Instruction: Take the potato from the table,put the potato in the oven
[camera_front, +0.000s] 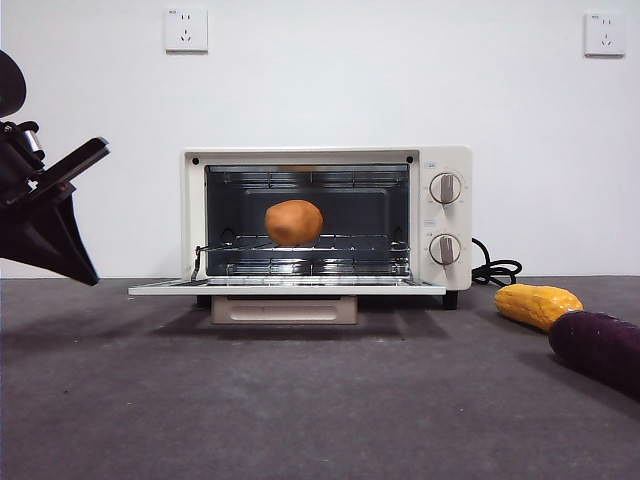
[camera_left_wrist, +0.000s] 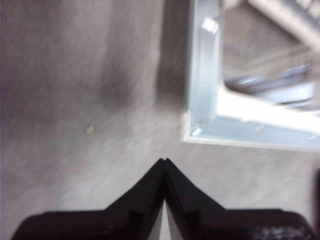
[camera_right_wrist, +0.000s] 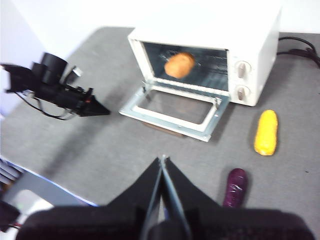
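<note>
So the round orange-brown potato (camera_front: 294, 222) is sitting on the wire rack inside the small cream-white toaster oven (camera_front: 440, 160), roughly in the middle of the cavity. The oven's glass door (camera_front: 287, 286) is dropped fully open and lies flat just above the dark grey speckled bench (camera_front: 300, 400). The left gripper (camera_left_wrist: 164, 161) hangs off to the side of the open door, near its corner, with its black fingers (camera_left_wrist: 145, 192) clenched together on nothing. The right gripper (camera_right_wrist: 162, 159) is held well back from the oven, high over the bench, fingers pinched closed and empty too. On the knob side of the oven, a long yellow-orange vegetable (camera_front: 537, 304) and a dark purple oblong one (camera_front: 598, 347) lie on the bench just beside each other.
</note>
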